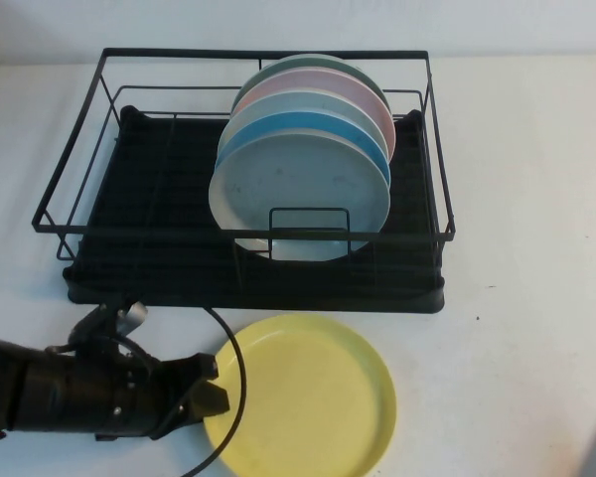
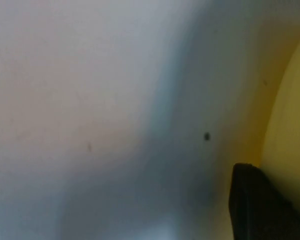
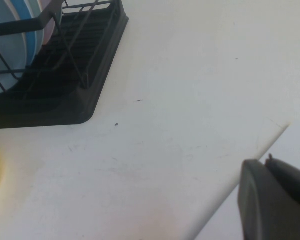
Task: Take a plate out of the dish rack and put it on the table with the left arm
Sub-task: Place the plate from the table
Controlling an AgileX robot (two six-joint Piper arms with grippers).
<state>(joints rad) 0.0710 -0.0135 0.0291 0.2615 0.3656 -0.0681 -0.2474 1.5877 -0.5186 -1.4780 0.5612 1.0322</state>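
The pale-yellow plate [image 1: 303, 395] lies flat on the white table [image 1: 517, 328], just in front of the black wire dish rack [image 1: 179, 248]. My left arm reaches in low from the bottom left. The left gripper [image 1: 211, 384] is at the plate's left rim with its fingers nearly shut. In the left wrist view one black finger [image 2: 257, 205] shows next to the plate's yellow rim [image 2: 290, 140]. My right gripper [image 3: 266, 161] is shut and empty, over a white printed sheet on the table's right, away from the rack [image 3: 65, 95].
Several plates stand upright in the rack: a pale grey-blue one [image 1: 298, 194] in front, then a bright blue one [image 1: 318, 127], then pale, pink and green ones. A loose black cable [image 1: 236, 368] loops over the yellow plate's left edge. The edge of the white printed sheet runs past the right gripper.
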